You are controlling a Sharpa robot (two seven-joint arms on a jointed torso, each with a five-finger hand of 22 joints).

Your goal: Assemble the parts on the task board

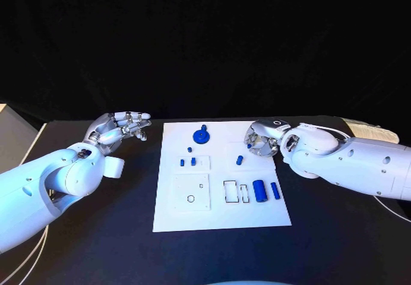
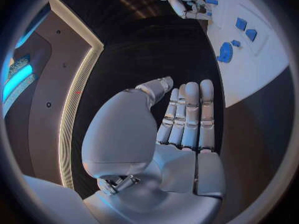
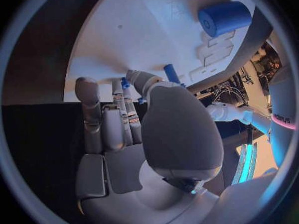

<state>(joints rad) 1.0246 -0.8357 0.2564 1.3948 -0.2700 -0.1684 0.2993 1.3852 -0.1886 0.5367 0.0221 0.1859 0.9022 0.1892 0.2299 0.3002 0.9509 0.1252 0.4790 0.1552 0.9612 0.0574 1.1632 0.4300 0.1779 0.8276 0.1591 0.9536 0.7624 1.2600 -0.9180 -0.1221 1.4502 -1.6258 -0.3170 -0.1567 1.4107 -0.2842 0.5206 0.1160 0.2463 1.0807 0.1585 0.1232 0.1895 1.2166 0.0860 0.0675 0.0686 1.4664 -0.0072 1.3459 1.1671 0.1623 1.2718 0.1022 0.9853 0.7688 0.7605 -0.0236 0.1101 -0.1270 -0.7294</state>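
We judge the small blue peg point(image 1: 240, 160) light, rigid, slippery: pinch across its sides. Right hand point(image 1: 262, 140) fingers apart, empty; left hand point(image 1: 120, 127) likewise.

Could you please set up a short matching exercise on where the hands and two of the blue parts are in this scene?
Things:
1. left hand
2. right hand
3. blue gear
4. blue cylinder

Places:
A. on the task board, far end
B. over the bare table, beside the board
C. over the board's edge
D. on the board, near end

Pairs: 1-B, 2-C, 3-A, 4-D
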